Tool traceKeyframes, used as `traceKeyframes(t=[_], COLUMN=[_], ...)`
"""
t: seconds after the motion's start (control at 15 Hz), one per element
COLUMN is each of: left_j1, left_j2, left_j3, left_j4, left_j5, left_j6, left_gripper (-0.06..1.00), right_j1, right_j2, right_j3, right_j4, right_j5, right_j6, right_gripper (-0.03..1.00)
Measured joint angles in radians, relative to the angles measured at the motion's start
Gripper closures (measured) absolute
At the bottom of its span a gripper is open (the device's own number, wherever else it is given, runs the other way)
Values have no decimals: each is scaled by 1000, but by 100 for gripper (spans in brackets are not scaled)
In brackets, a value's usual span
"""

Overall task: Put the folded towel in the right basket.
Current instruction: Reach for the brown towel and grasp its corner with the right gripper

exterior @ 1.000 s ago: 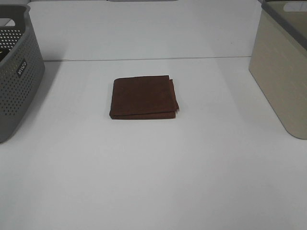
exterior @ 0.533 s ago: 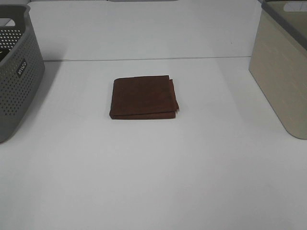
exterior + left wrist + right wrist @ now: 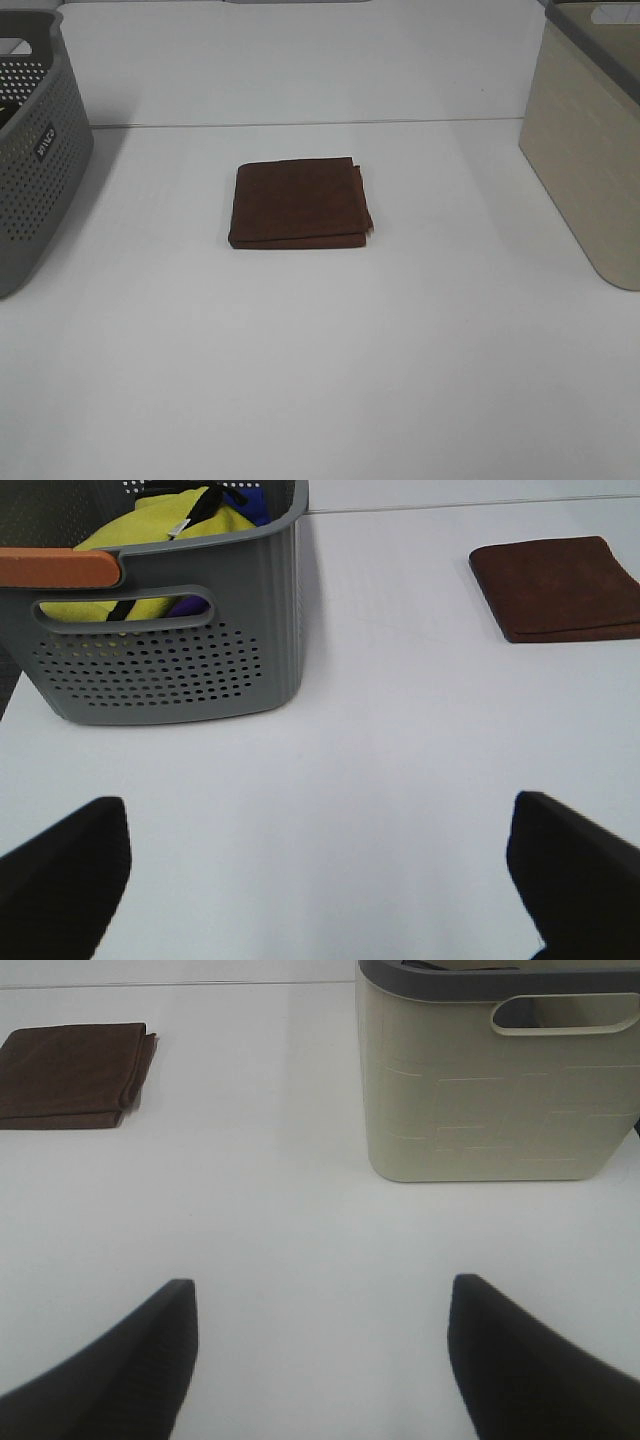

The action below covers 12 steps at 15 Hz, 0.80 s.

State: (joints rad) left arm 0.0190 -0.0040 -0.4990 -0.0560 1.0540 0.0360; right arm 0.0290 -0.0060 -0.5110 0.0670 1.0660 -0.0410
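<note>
A folded brown towel [image 3: 300, 203] lies flat in the middle of the white table; it also shows in the left wrist view [image 3: 556, 587] and the right wrist view [image 3: 72, 1074]. The beige right basket [image 3: 590, 150] stands at the table's right edge and shows in the right wrist view [image 3: 495, 1090]. My left gripper [image 3: 320, 880] is open and empty, well short of the towel. My right gripper [image 3: 320, 1360] is open and empty, well short of the beige basket. Neither gripper shows in the exterior high view.
A grey perforated basket [image 3: 35, 150] stands at the left edge; in the left wrist view [image 3: 170, 650] it holds yellow and blue cloth [image 3: 160, 530]. The white table [image 3: 320, 360] stretches bare in front of the towel.
</note>
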Motion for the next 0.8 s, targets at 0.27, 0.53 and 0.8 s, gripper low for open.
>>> traceKeyframes(t=[0.27, 0.53, 0.8], left_j1=[0, 0, 0], left_j2=[0, 0, 0], left_j3=[0, 0, 0], left_j4=[0, 0, 0], left_j5=[0, 0, 0], left_j6=[0, 0, 0], left_gripper=[-3, -3, -3], right_j1=[0, 0, 0], right_j2=[0, 0, 0], right_j3=[0, 0, 0], right_j4=[0, 0, 0], right_j5=[0, 0, 0], right_j6=[0, 0, 0], right_gripper=[29, 29, 29])
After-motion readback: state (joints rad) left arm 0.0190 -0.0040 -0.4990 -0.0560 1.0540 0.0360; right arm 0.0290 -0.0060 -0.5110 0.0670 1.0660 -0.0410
